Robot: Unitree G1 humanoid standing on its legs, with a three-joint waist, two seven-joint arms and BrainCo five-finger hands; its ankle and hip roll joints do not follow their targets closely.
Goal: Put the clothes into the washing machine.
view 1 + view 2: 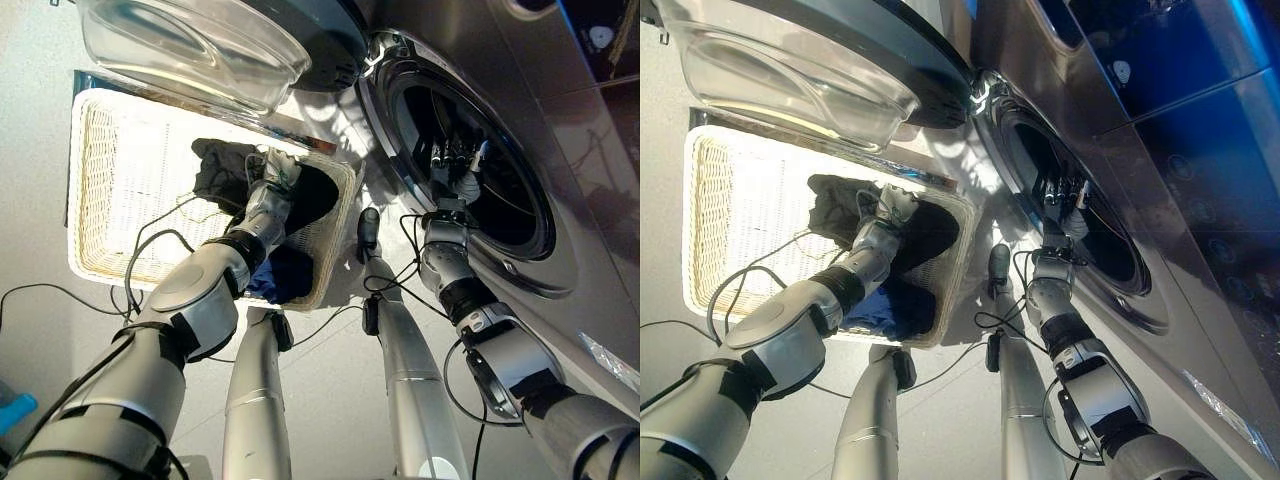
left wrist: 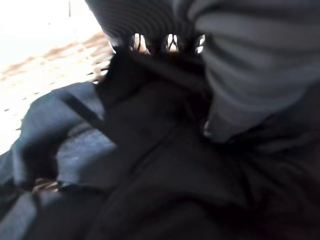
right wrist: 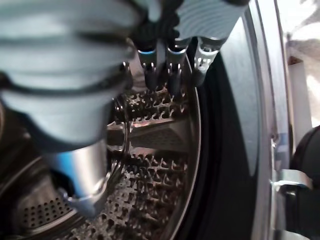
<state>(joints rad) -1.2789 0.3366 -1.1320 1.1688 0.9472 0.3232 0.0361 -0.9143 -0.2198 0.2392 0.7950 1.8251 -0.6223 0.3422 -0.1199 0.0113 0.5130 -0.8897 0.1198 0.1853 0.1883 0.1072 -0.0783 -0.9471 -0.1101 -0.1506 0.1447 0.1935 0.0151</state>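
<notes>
A white wicker basket (image 1: 110,180) lies on the floor beside the washing machine (image 1: 560,130). It holds a dark grey garment (image 1: 218,170), a black garment (image 1: 318,195) and a blue one (image 1: 282,276). My left hand (image 1: 270,192) is down in the basket, pressed into the black cloth (image 2: 165,165) between the grey and black garments. My right hand (image 1: 455,165) is at the mouth of the drum (image 3: 150,165), open, its straight fingers (image 3: 167,65) pointing inward and holding nothing.
The machine's round glass door (image 1: 190,40) stands swung open above the basket's far side. The drum's steel rim (image 1: 400,150) rings the opening. The bare grey floor (image 1: 330,380) lies between the basket and the machine.
</notes>
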